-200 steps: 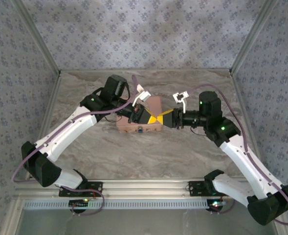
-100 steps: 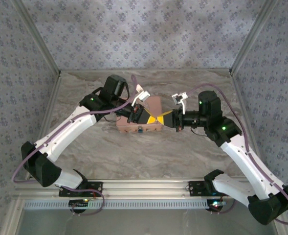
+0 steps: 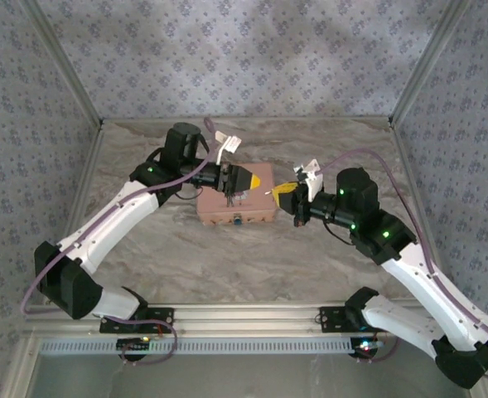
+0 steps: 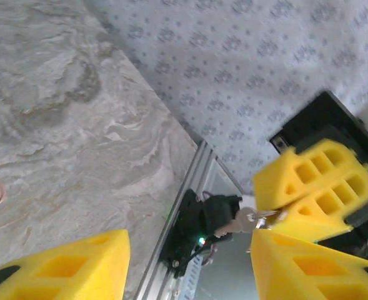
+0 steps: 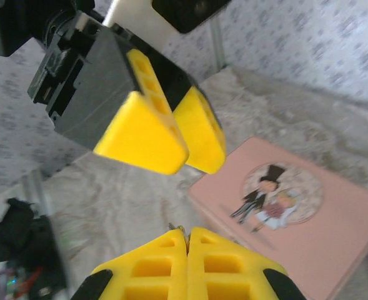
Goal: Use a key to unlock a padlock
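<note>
My left gripper [image 3: 245, 179] has just sprung open and drawn back, leaving the key [image 4: 237, 221] clamped in my right gripper [image 5: 187, 235]. Handover done. The padlock [image 3: 239, 220] hangs at the tin's [image 3: 258, 211] front.

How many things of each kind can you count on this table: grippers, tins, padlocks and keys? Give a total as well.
grippers: 2, the left gripper and the right gripper
pink tin: 1
padlock: 1
key: 1, pinched in the right gripper
total: 5
</note>
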